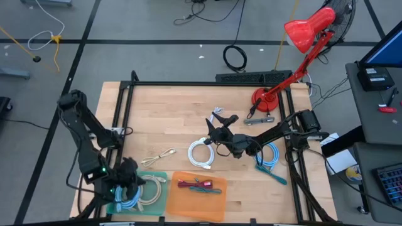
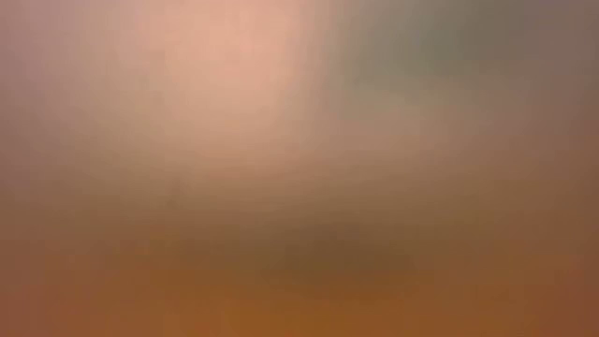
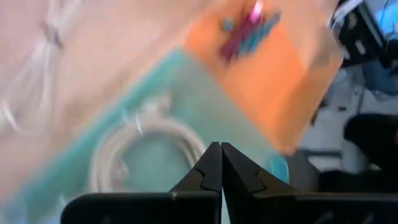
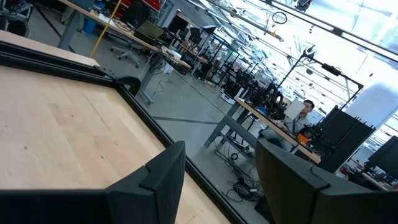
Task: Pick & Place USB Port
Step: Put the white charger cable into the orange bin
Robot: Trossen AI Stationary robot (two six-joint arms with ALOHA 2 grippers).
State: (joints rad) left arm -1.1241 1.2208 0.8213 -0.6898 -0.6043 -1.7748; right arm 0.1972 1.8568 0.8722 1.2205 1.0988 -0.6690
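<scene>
left gripper (image 3: pixel 221 163): being hovered over the teal tray (image 1: pixel 157 202), fingers pressed together
right gripper (image 1: pixel 220 125): being held mid-desk (image 1: pixel 176 119), fingers spread

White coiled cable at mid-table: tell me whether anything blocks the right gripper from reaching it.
Nothing visible does. The right gripper, fingers open, hangs just beside the white coiled cable, with only bare table between them.

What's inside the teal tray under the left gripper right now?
The translucent teal tray holds a coiled white cable and a light-blue cable. The shut left gripper hangs over it and covers part of the tray.
</scene>
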